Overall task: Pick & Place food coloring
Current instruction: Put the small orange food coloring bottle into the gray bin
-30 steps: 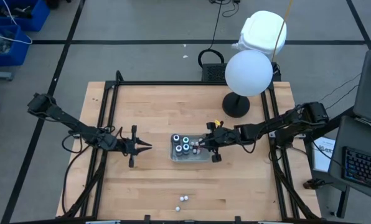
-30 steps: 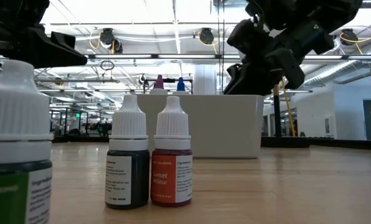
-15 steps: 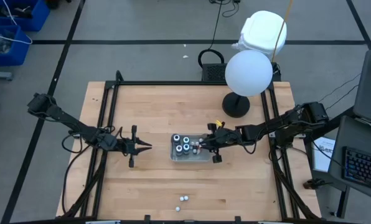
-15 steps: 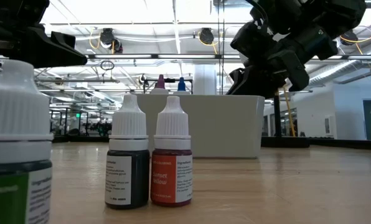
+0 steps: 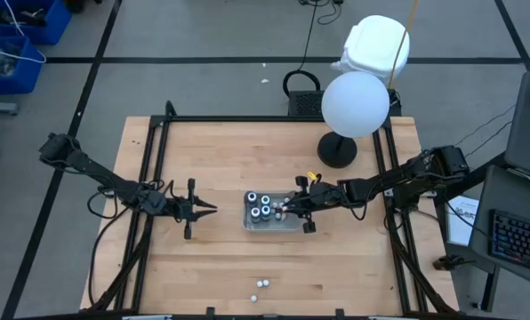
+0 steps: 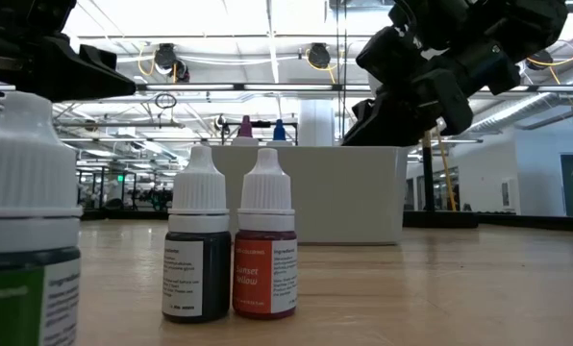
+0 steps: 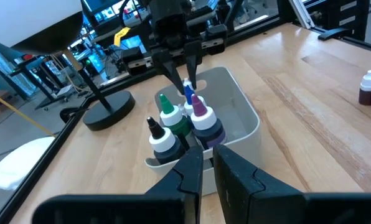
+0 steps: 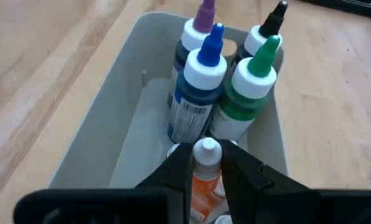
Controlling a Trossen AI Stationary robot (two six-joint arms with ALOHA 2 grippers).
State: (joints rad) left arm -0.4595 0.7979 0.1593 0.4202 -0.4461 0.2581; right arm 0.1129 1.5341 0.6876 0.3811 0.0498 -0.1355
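Right gripper (image 8: 206, 171) clamped on small orange food-coloring bottle (image 8: 204, 180), white-capped, above grey tray (image 8: 104, 137) holding four colour-tipped bottles (image 8: 198, 93). Left gripper (image 5: 210, 210) nearly closed, empty, beside tray.

My wooden tabletop (image 5: 220, 160) carries a grey tray (image 5: 269, 223) near its middle, a black round lamp base (image 5: 337, 151) toward the far edge, and three small bottles (image 5: 262, 284) near the front edge.
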